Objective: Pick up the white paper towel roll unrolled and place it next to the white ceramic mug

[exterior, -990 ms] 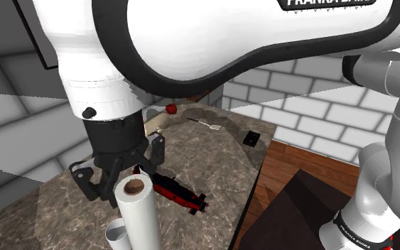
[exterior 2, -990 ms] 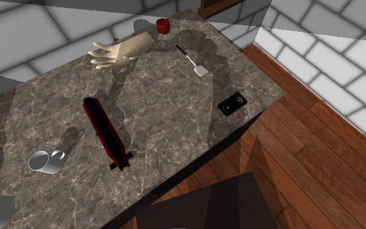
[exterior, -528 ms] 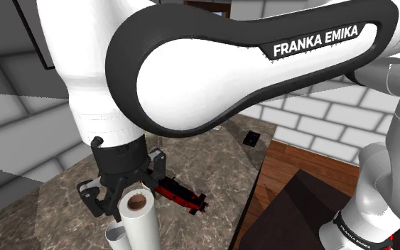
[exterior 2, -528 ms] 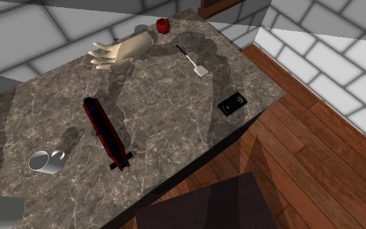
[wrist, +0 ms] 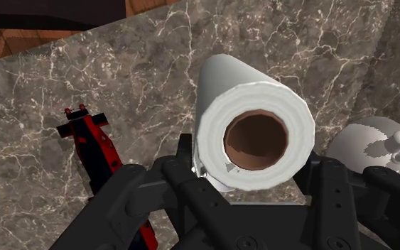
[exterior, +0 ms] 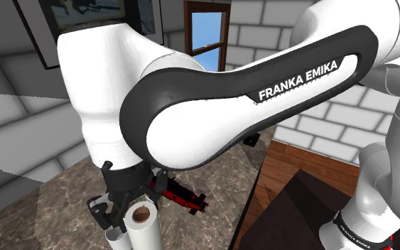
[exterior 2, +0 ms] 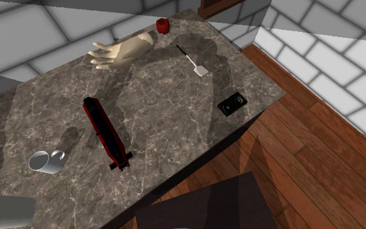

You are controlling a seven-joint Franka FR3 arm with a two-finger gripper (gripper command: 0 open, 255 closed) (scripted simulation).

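A white paper towel roll (exterior: 143,226) stands upright near the front corner of the marble counter (exterior 2: 175,110), its brown core (wrist: 256,139) facing the wrist camera. My black gripper (exterior: 130,207) is down over the roll's top, closed on it, with one finger on each side of the roll (wrist: 219,92). The pale mug (exterior 2: 45,161) stands upright just beside the roll (wrist: 373,145), and its rim shows under the hand (exterior: 114,240).
A long red and black object (exterior 2: 106,133) lies on the counter close to the roll (wrist: 92,153). Farther back are a model hand (exterior 2: 119,52), a small red thing (exterior 2: 162,25), a spatula (exterior 2: 194,60) and a black device (exterior 2: 231,104). Wooden floor lies beyond the counter's edge.
The arm has come down. The gripper came down together with the roll, still around its upper part. The mug and other things have not moved.
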